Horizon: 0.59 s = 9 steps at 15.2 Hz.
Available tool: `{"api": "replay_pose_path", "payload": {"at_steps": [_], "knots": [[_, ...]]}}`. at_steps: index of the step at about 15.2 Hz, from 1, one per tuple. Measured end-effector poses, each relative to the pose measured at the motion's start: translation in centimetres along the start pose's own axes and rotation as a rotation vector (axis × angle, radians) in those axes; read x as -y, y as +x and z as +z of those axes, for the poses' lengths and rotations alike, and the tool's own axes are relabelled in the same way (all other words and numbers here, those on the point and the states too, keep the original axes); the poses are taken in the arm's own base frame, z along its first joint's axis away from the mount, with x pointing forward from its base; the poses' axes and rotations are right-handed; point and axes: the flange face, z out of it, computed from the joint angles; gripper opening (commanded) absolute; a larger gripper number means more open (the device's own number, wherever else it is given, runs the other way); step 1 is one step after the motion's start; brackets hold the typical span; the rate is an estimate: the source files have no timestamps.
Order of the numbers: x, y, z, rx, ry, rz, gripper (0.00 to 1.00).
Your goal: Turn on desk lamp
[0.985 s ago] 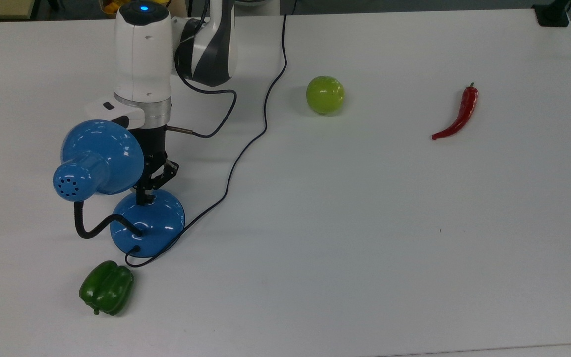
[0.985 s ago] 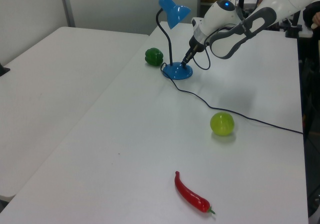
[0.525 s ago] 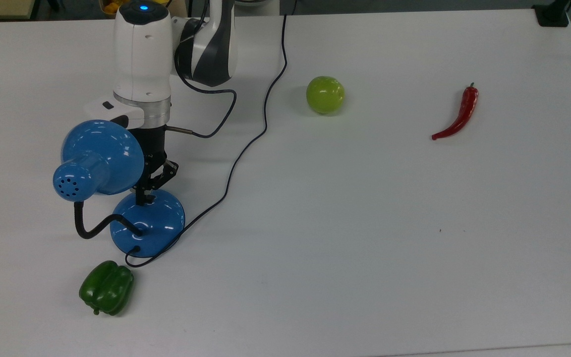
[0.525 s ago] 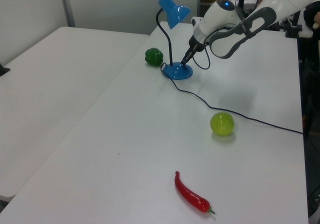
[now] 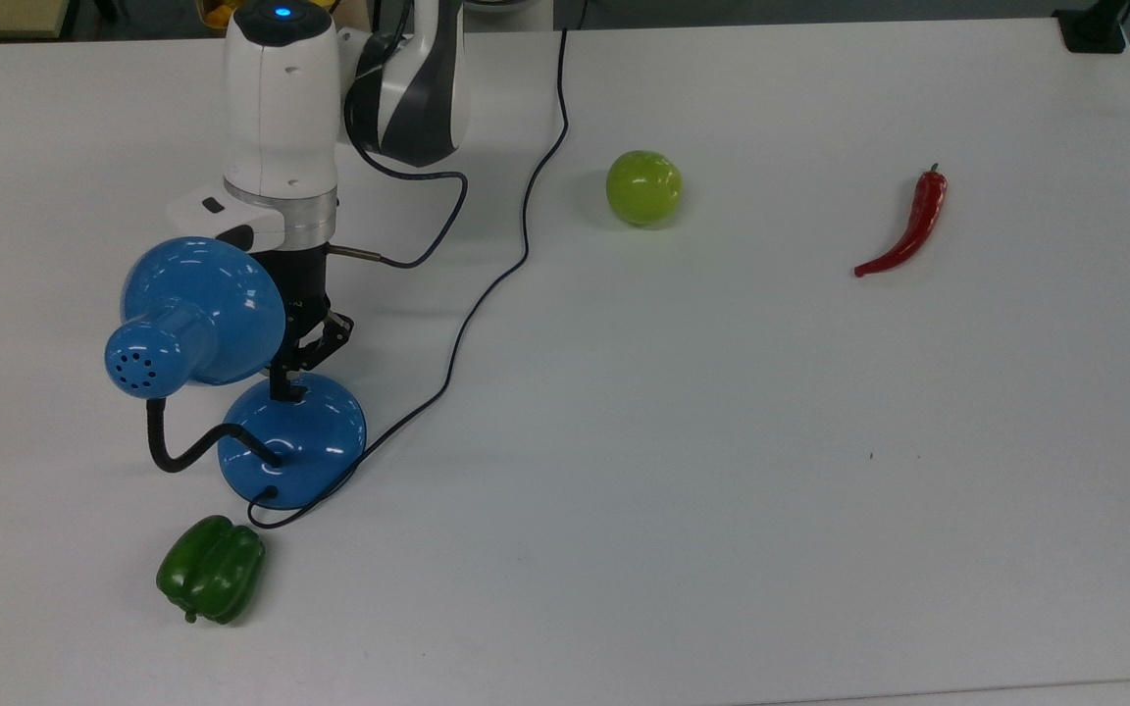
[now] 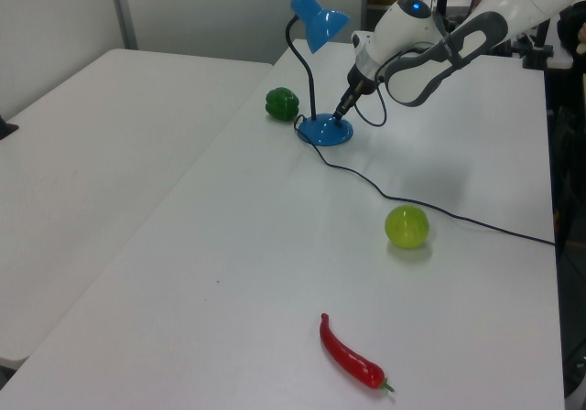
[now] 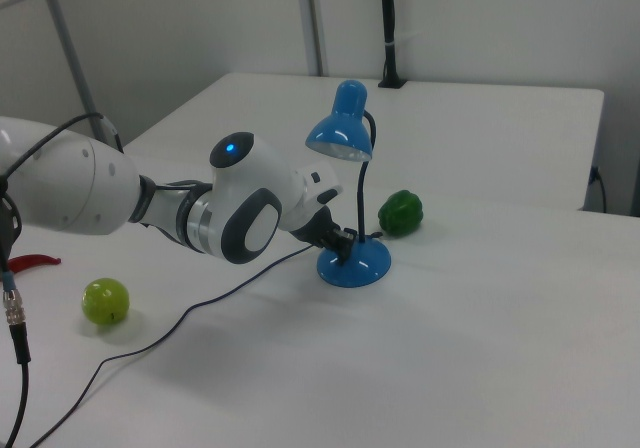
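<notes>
The desk lamp stands at the top view's left, with a round blue base, a black gooseneck and a blue cone shade tilted over it. Its thin black cord runs off toward the table's far edge. My gripper is shut, and its tips come down on the top of the base at the small black switch, just beside the shade. The left view shows the gripper over the base. In the right view the gripper touches the base. No glow shows under the shade.
A green bell pepper lies close in front of the lamp base. A round green fruit sits mid-table and a red chili lies at the top view's right. The white table is bare in the top view's lower right.
The arm has crept a few pixels toward the top view's top; the tips stay on the lamp base. The lamp and the other objects have not moved.
</notes>
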Motion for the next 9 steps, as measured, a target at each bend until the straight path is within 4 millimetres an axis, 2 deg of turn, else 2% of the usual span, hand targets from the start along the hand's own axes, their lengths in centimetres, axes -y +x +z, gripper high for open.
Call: {"api": "replay_pose_path", "payload": {"at_steps": [9], "knots": [[0.10,-0.11,-0.06,0.008,0.002,-0.001,0.00]]}}
